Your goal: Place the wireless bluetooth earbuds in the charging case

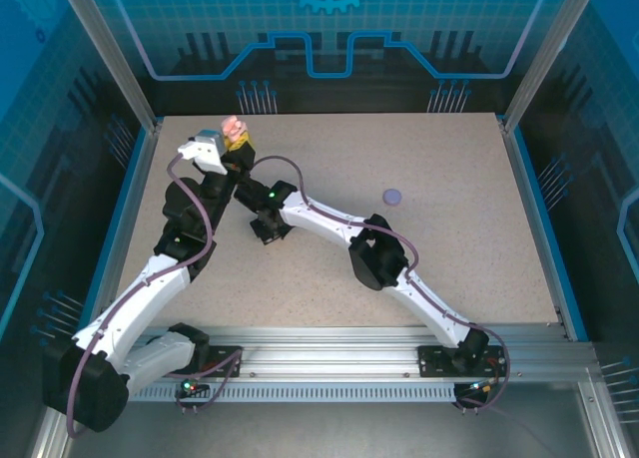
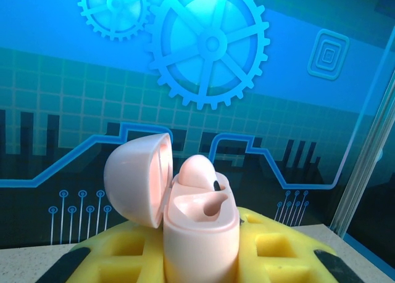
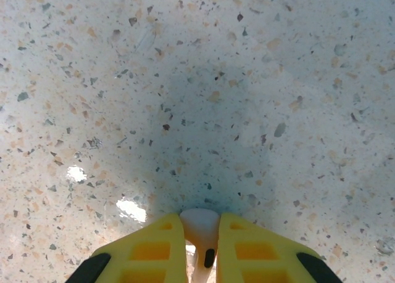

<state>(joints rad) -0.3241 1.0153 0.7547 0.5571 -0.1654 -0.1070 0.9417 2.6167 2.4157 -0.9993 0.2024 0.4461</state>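
Two cases (image 2: 200, 233) (image 1: 393, 196), two earbuds (image 2: 197, 171) (image 3: 199, 224)

Right arm (image 1: 329, 219) is crossing the table (image 1: 469, 268) diagonally, blocking centre-left; purple case (image 1: 394, 196) is sitting on the open right.

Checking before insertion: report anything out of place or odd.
Nothing spilled or damaged. The left gripper holds the pink charging case open, one socket empty; the right gripper pinches a pale earbud; a lilac case lies mid-table.
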